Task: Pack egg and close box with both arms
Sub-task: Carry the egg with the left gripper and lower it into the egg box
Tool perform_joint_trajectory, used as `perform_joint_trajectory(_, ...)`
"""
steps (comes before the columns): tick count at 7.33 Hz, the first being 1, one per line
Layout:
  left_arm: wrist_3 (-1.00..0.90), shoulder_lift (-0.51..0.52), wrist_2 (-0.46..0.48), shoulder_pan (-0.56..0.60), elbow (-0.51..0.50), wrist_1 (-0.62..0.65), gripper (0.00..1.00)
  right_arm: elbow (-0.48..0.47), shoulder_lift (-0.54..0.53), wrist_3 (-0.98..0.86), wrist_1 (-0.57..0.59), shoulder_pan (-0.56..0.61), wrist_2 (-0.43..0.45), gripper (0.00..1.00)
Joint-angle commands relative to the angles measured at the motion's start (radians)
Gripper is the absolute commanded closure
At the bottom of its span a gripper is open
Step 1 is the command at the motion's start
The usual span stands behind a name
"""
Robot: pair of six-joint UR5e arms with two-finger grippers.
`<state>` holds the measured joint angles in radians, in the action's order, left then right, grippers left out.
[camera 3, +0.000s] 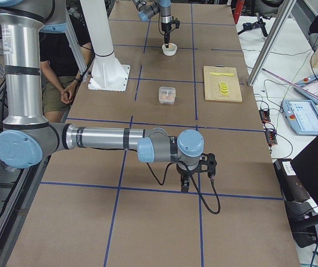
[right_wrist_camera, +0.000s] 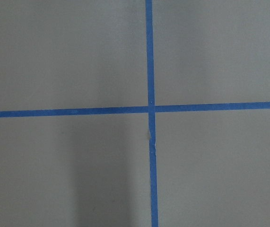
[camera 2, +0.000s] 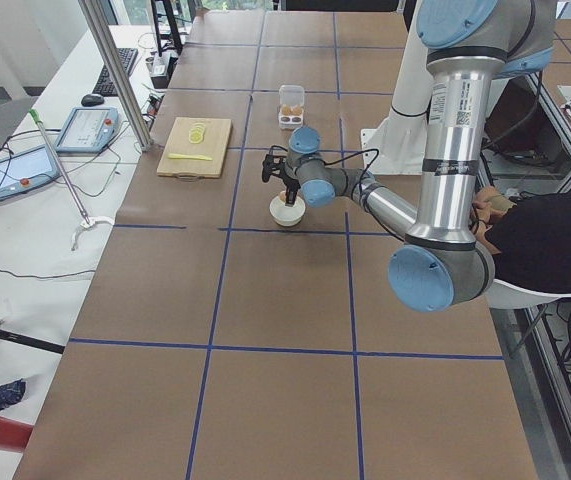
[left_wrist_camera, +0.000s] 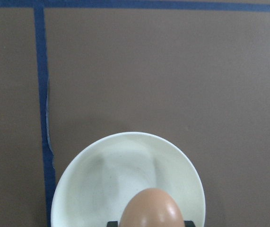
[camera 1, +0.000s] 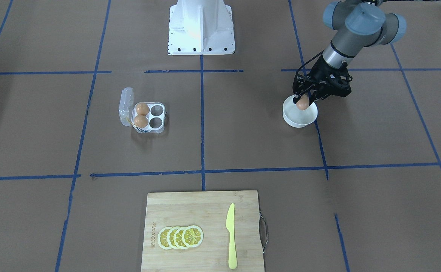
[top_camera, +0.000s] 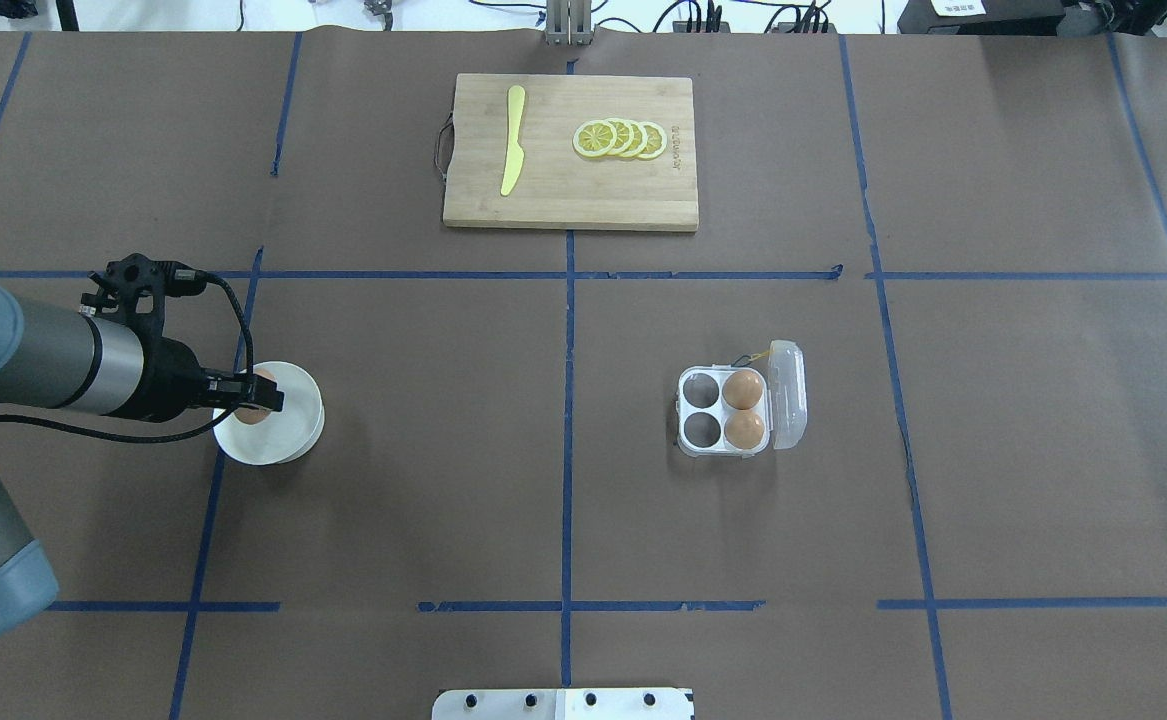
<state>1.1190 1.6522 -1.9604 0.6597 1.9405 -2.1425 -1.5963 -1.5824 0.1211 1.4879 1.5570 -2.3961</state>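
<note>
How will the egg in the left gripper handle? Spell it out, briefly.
Probably fragile: the egg looks like a real hen's egg, so the left gripper closed on it should squeeze lightly. Likely slippery: its shell is smooth, curved and shiny. Apt to roll if released, though the white bowl below would probably contain it.

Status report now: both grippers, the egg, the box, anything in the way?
Left gripper shut on egg, over white bowl. Right gripper: empty, cannot tell whether open or shut. Box open, two cells free. Nothing between bowl and box.
</note>
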Motion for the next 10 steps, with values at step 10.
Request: perform_joint_trajectory(10,0.14,0.834,0.216,-0.252,-0.715,-0.321,1.0,0.001,0.009,0.0,0.0,0.0,-0.032,0.0)
